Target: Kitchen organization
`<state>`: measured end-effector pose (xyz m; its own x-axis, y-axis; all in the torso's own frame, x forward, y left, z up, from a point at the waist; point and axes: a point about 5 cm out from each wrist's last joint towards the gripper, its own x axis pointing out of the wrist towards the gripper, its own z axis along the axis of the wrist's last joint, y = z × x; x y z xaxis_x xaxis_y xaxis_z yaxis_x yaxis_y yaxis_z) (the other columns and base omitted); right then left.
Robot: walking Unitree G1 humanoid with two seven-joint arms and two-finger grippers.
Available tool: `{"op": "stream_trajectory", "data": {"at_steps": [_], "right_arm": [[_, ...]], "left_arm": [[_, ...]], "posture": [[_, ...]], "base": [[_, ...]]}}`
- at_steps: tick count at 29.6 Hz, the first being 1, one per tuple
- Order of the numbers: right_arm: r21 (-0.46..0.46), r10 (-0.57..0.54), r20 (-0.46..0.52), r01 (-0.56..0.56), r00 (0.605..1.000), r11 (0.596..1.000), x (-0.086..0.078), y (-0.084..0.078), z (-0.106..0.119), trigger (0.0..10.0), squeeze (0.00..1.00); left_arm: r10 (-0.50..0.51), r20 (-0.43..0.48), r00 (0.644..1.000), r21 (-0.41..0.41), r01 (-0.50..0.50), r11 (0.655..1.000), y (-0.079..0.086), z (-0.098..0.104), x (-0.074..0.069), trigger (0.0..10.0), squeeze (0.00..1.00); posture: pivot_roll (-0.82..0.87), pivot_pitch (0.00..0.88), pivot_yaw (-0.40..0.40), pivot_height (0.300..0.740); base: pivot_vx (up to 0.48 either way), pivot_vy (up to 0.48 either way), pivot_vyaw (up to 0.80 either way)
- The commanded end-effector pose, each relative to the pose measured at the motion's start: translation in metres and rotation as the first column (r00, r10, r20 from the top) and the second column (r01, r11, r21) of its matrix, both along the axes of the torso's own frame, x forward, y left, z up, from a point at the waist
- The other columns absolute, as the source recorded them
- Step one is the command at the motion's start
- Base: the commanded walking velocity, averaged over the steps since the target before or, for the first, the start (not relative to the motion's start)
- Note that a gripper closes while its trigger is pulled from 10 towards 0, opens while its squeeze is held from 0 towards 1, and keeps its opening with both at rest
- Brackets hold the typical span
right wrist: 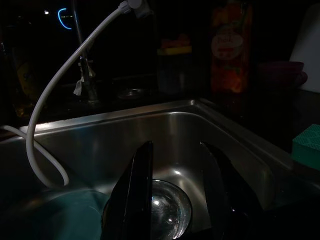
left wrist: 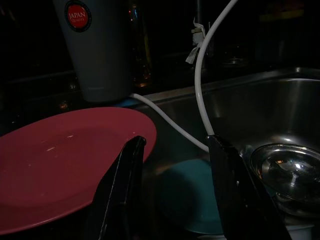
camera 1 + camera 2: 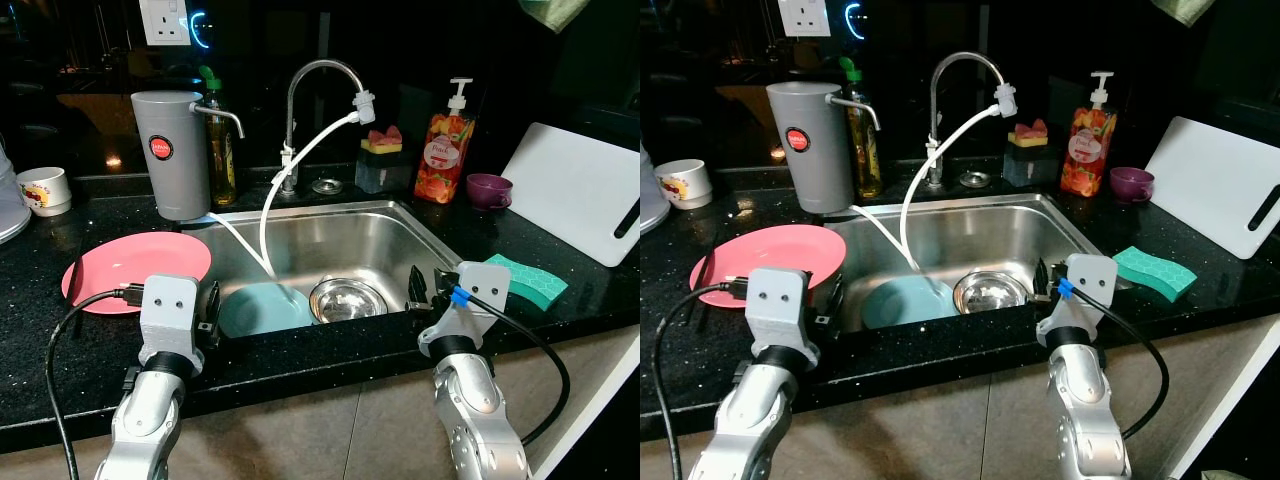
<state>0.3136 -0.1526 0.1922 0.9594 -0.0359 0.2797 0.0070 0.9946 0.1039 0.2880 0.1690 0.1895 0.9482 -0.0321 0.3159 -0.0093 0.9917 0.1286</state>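
Observation:
A pink plate (image 3: 135, 268) lies on the black counter left of the steel sink (image 3: 330, 212). In the basin a teal plate (image 3: 262, 308) lies flat beside an empty steel bowl (image 3: 347, 298). My left gripper (image 3: 211, 312) hovers open at the sink's front left corner, between the pink plate (image 2: 55, 165) and the teal plate (image 2: 192, 200). At the front right rim my right gripper (image 3: 420, 288) is open, with the bowl (image 1: 167, 207) just beyond its fingers. A green sponge (image 3: 527, 282) rests on the counter to its right.
Along the back stand a grey filter jug (image 3: 175, 150), an oil bottle (image 3: 221, 140), the faucet (image 3: 320, 80) with a white hose (image 3: 290, 170) drooping into the basin, a soap dispenser (image 3: 446, 150) and a purple cup (image 3: 488, 188). A white cutting board (image 3: 580, 190) leans at right; a mug (image 3: 45, 190) is far left.

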Motion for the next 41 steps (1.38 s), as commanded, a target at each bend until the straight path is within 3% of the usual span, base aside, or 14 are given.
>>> {"op": "stream_trajectory", "data": {"at_steps": [1, 41], "right_arm": [[0.011, -0.005, 0.000, 0.005, 1.000, 1.000, 0.0009, -0.0003, -0.0010, 10.0, 0.00], [0.006, 0.000, 0.007, 0.000, 1.000, 1.000, 0.0024, -0.0001, 0.0005, 10.0, 0.00]], "left_arm": [[0.004, 0.002, 1.000, 0.007, -0.004, 1.000, 0.0012, 0.0000, 0.0001, 10.0, 0.00], [0.002, 0.009, 1.000, 0.006, -0.002, 1.000, 0.0007, 0.0004, 0.0013, 10.0, 0.00]], "posture": [[0.11, 0.032, -0.035, 0.740], [0.11, 0.018, -0.036, 0.740]], "base": [[0.000, 0.000, 0.00], [0.000, 0.000, 0.00]]}}
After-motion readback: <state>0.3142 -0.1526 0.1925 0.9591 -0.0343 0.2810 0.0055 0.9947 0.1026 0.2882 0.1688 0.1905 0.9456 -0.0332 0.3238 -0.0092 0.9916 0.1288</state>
